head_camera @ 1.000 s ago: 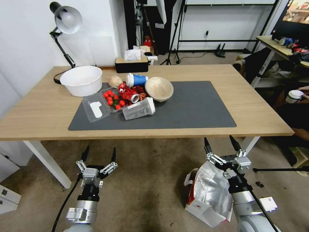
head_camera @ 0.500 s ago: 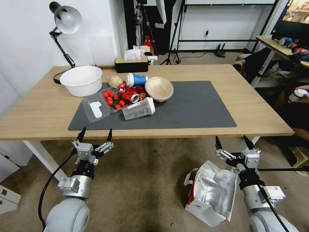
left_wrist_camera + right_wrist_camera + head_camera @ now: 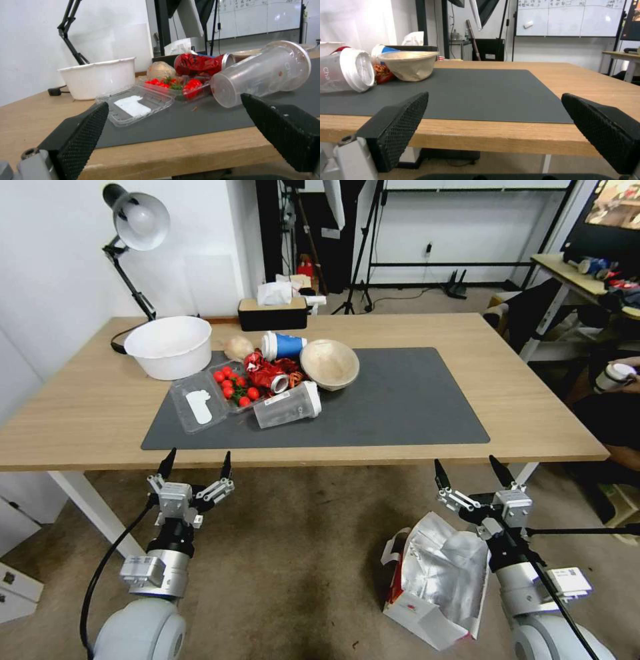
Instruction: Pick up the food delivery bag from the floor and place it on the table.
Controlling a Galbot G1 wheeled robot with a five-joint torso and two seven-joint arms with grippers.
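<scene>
Down on the floor (image 3: 313, 567), a stained brown-grey carpet, the food delivery bag (image 3: 437, 580) sits to the robot's right, its mouth open and crumpled silver foil lining showing, with red side panels and a white strap handle at its edge. Both arms are raised in front of the near edge of the surface (image 3: 87, 413), a light-wood tabletop with a dark grey mat (image 3: 400, 400).

Each claw is spread wide and empty. The right claw (image 3: 469, 471) hangs above the far end of the bag without touching it, fingertips pointing up toward the tabletop edge. The left claw (image 3: 195, 463) hovers well away from the bag, just below the tabletop edge, touching nothing.

From the left wrist, the black textured fingers (image 3: 83, 135) frame a white bowl (image 3: 100, 77), an open clear tray of cherry tomatoes (image 3: 166, 87), a crushed red can (image 3: 200, 63) and a tipped clear plastic cup (image 3: 263, 72). From the right wrist, a paper bowl (image 3: 408, 65) rests on the mat.
</scene>
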